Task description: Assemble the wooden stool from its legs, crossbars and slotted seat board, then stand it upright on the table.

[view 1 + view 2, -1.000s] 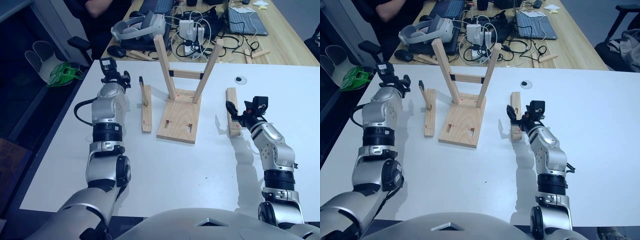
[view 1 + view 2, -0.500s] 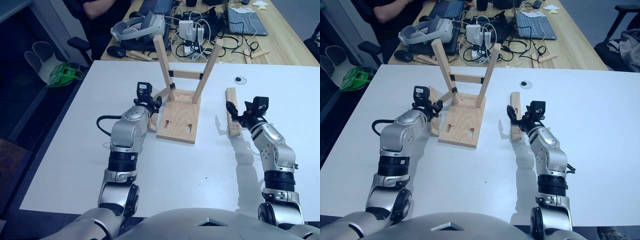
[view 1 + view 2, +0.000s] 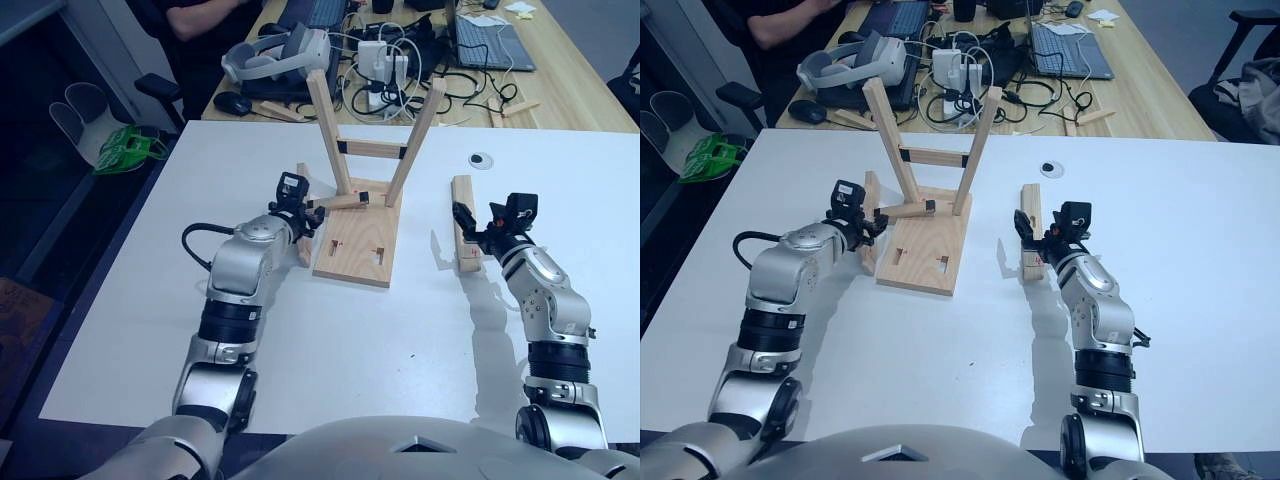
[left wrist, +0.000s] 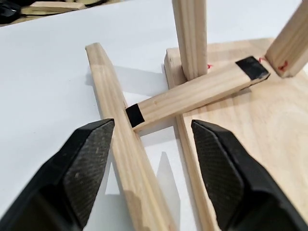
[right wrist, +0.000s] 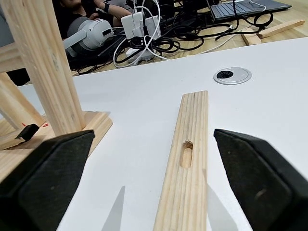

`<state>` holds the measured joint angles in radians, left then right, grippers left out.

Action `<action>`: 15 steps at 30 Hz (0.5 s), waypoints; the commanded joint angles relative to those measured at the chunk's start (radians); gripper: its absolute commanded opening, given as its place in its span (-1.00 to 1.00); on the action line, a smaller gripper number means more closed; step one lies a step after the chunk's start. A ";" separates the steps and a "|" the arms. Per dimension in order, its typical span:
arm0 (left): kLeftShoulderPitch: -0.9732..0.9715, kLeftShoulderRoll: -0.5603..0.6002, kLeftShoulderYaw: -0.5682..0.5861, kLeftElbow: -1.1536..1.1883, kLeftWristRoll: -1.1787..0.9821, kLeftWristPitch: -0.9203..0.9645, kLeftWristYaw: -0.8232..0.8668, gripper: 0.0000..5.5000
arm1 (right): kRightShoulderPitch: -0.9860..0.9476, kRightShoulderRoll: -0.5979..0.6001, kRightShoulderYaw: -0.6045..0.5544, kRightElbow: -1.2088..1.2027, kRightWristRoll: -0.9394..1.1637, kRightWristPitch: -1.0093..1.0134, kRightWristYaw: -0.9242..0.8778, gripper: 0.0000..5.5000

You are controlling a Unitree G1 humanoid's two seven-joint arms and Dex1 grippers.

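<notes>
Left gripper (image 4: 151,125), jaws part open, straddled the pale wooden leg (image 4: 108,84) lying 12-to-6 at 9 o'clock of the slotted seat board (image 3: 350,255) (black-taped crossbar (image 4: 192,94) apparently resting on it); right gripper (image 3: 462,228), farther off, also open.

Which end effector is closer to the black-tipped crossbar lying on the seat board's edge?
Left. The left end effector sits open right at the crossbar's near end; the right end effector is across the seat board, by a loose leg.
</notes>
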<state>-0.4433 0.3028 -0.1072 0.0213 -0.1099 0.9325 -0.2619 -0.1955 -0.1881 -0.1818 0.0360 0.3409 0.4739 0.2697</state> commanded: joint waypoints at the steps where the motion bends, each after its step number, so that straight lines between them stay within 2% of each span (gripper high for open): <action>1: -0.112 0.100 -0.024 0.120 0.022 -0.049 -0.104 0.08 | -0.003 0.013 -0.009 -0.002 0.010 0.000 -0.012 0.67; 4: -0.280 0.139 -0.016 0.323 0.046 -0.154 -0.157 0.08 | -0.007 0.017 -0.011 0.002 0.011 -0.005 -0.018 0.67; 9: -0.550 0.100 -0.017 0.742 0.068 -0.261 -0.233 0.39 | -0.008 0.020 -0.013 0.012 0.008 -0.018 -0.025 0.67; 15: -0.697 0.042 0.009 1.098 0.093 -0.364 -0.241 0.71 | -0.014 0.029 -0.011 0.023 0.007 -0.032 -0.031 0.67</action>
<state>-1.0951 0.3613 -0.0976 1.0501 -0.0399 0.5985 -0.4981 -0.1982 -0.1638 -0.1893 0.0511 0.3478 0.4494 0.2459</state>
